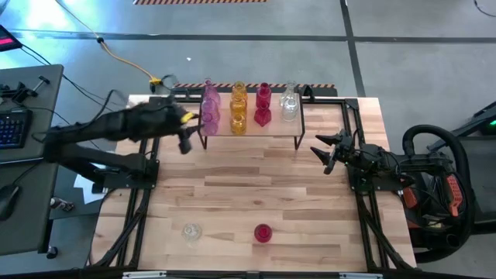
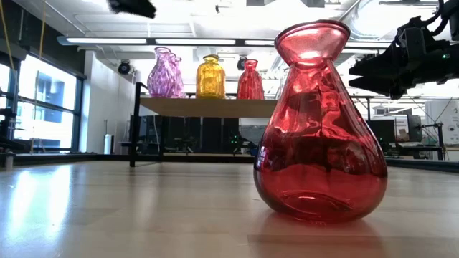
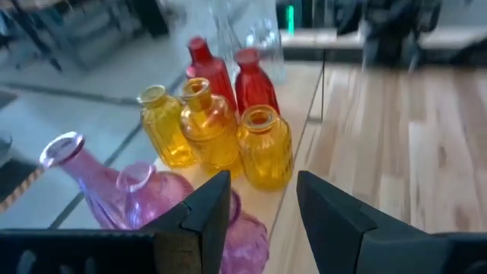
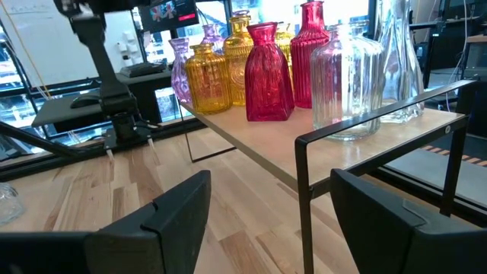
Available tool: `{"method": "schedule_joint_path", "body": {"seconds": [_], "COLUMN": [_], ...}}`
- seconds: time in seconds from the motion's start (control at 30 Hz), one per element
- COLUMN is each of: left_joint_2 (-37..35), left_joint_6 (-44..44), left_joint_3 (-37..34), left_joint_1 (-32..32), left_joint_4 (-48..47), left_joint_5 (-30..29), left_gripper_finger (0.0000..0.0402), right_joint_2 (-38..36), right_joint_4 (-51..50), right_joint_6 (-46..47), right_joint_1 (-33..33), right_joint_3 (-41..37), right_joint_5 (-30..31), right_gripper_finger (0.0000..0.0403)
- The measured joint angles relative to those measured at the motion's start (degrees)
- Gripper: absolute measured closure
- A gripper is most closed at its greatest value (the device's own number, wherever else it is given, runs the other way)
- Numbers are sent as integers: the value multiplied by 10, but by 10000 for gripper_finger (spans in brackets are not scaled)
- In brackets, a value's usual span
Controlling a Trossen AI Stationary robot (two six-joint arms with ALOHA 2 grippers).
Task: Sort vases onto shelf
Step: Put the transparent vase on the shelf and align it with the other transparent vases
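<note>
Seen from above, near the top centre of the frame: the shelf (image 1: pixel 249 133), a light wooden top on thin black wire legs, standing on the table (image 1: pixel 256 194) toward its far edge. Lined up on it, left to right: pink vases (image 1: pixel 210 108), amber-yellow vases (image 1: pixel 238 108), red vases (image 1: pixel 263 107) and clear vases (image 1: pixel 289 103), grouped by colour, upright and packed close together.

At the shelf's left end, upper left of centre: the left gripper (image 1: pixel 186 132), poised just beside the pink group and empty. Fingers (image 3: pixel 205 209) spread, with bare gap between them in the left wrist view, where pink, amber and red glass fills the middle of the picture just past the fingertips.

To the right of centre, off the shelf's right end and apart from it: the right gripper (image 1: pixel 327 155), pointing left toward the shelf, also empty. Fingers (image 4: pixel 179 209) spread wide in the right wrist view, with the shelf's black corner leg, a clear ribbed vase and a red vase ahead in the upper middle of the picture.

Low in the overhead frame, well apart from the shelf and both arms: a lone clear vase (image 1: pixel 191 232) at lower left of centre and a lone red vase (image 1: pixel 263 232) just right of it, both standing on the table. Filling the right half of the low view: that red vase, upright, with the shelf behind at centre left.
</note>
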Motion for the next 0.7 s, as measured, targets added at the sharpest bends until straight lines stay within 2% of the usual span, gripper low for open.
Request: {"method": "schedule_joint_path", "body": {"seconds": [0.2,0.37,0.5,0.7], "left_joint_2": [-190,-294,-346,-408], "left_joint_6": [9,48,54,55], "left_joint_3": [-227,-377,-452,-515], "left_joint_1": [-20,-35,-42,-47], "left_joint_4": [209,363,410,428], "left_joint_5": [-6,-12,-8,11], "left_gripper_finger": [257,257,257,257], "right_joint_2": [0,0,0,0], "right_joint_4": [0,0,0,0], "right_joint_6": [0,0,0,0], "right_joint_1": [0,0,0,0], "right_joint_3": [0,0,0,0], "right_joint_5": [0,0,0,0], "right_gripper_finger": [148,148,148,148]}}
